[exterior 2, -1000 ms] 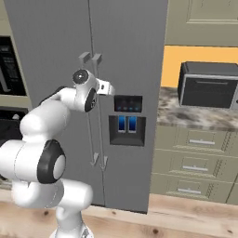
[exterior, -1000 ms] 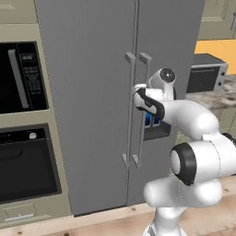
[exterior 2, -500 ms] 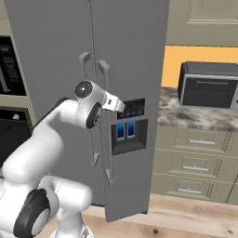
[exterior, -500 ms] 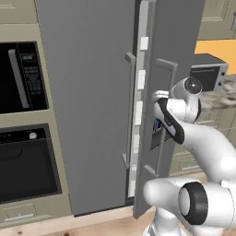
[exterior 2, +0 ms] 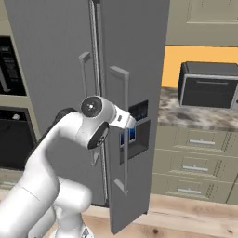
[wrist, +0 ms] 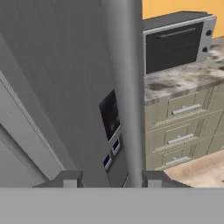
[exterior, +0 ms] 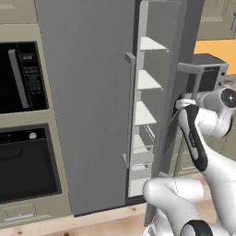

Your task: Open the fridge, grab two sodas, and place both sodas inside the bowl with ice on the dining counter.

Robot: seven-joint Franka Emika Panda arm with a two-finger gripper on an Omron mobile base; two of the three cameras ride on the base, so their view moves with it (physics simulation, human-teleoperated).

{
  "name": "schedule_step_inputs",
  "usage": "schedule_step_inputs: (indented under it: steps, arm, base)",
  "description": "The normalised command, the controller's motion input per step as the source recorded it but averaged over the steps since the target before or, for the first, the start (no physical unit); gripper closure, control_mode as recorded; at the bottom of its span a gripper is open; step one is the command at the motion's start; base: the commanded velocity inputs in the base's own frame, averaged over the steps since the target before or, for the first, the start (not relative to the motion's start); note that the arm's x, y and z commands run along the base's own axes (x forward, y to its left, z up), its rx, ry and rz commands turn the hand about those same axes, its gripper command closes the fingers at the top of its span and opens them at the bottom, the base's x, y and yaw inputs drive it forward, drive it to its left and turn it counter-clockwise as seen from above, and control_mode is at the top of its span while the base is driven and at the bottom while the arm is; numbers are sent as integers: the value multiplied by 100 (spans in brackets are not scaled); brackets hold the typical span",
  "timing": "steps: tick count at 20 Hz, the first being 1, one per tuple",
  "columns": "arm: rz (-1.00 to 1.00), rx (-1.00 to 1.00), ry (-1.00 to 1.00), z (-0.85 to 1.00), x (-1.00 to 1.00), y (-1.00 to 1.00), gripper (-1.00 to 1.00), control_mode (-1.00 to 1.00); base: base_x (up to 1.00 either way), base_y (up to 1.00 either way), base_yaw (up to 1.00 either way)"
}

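Swung further out than half a second ago, the right door (exterior: pixel 177 92) of the fridge (exterior: pixel 87 106) now stands well ajar, where a second ago both doors were shut; the gap between the doors shows pale shelves (exterior: pixel 148 80) stacked one above another inside, and no cans can be made out on them from here; the left door (exterior 2: pixel 51 69) is closed, its long bar handle (exterior: pixel 129 110) upright near the gap; the gripper (wrist: pixel 111 177) is open around the right door's vertical bar handle (wrist: pixel 128 87), the bar running up between the two dark fingertips (wrist: pixel 70 178) in the hand view, while in the right base view the white wrist (exterior 2: pixel 122 119) sits against that same handle (exterior 2: pixel 124 130), just in front of the dark dispenser panel (exterior 2: pixel 138 111) with its blue-lit buttons; to the right of the fridge, a granite tabletop (exterior 2: pixel 200 118) carries a dark toaster oven (exterior 2: pixel 207 86) against the orange wall, with beige drawers (exterior 2: pixel 195 160) below; to the left of the fridge, a beige cabinet holds a black microwave (exterior: pixel 20 76) above a black oven (exterior: pixel 25 163); pale wooden floor (exterior 2: pixel 186 218) lies near the base.
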Motion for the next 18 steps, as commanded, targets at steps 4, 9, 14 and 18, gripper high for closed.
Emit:
schedule_step_inputs:
  steps: [4,9,14,18]
  arm:
    - [2,-22,-2,11,-96,71,-100,-100]
    - [15,-34,2,22,-24,100,-100,-100]
    - [13,-28,10,28,57,80,-100,-100]
    - [11,-23,11,31,75,62,-100,-100]
  base:
    - [0,0,0]
    - [0,0,0]
    - [0,0,0]
    - [0,0,0]
